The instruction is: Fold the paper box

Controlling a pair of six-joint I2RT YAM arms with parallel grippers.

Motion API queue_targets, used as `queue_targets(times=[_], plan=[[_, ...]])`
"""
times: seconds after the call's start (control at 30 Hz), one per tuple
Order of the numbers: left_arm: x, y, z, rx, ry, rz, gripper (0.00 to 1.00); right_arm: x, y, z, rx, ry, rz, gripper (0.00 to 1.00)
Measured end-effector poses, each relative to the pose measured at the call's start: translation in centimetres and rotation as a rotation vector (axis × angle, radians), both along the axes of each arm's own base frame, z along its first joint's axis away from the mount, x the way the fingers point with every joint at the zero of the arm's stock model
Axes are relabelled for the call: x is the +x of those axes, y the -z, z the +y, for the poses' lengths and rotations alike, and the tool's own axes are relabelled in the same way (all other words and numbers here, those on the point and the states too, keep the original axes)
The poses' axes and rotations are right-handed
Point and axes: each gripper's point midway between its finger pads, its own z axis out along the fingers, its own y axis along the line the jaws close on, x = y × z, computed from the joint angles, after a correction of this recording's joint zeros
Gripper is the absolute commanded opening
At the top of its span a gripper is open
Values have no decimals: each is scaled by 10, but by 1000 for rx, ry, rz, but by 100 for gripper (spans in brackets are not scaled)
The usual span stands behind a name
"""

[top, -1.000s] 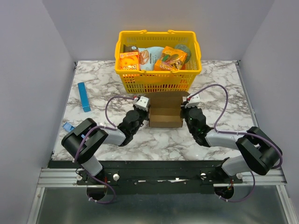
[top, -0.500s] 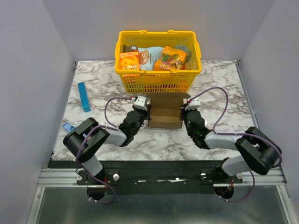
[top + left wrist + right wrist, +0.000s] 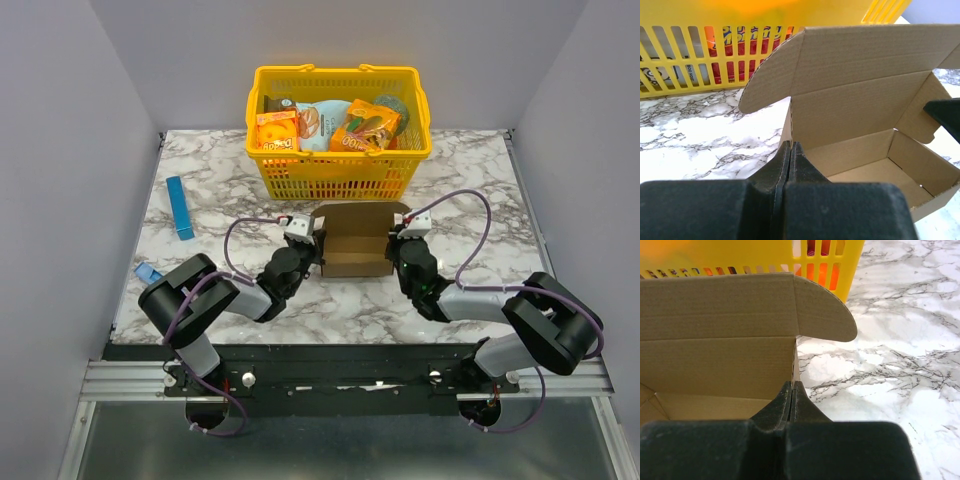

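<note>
Grey walls close in a marble-patterned desk (image 3: 470, 170). The paper box (image 3: 355, 245) sits on it between the two sets of fingers as an open brown carton. Its lid flap stands up on the side away from them, with rounded ears at either end. The left fingers (image 3: 782, 170) are pressed tight together, their tips right at the carton's left wall. The right fingers (image 3: 801, 410) are likewise closed, tips at its right wall. I can't tell whether either pair has cardboard nipped between them. Just past the fingertips, behind the raised lid, stands a yellow basket (image 3: 340, 175) holding orange snack boxes (image 3: 277, 132). A slim blue box (image 3: 180, 208) lies well off to the left of the left fingers.
</note>
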Motion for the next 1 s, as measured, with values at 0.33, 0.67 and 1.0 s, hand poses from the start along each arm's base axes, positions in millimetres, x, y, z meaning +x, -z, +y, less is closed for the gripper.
queue_targets(times=[0.33, 0.67, 1.0], plan=[[-9, 1, -2, -35, -7, 6, 0, -9, 11, 0, 38, 3, 29, 1], [-15, 2, -6, -99, -13, 33, 0, -19, 22, -2, 69, 15, 71, 1], [-13, 1, -11, -147, -19, 70, 0, -20, 23, -5, 67, 38, 75, 1]])
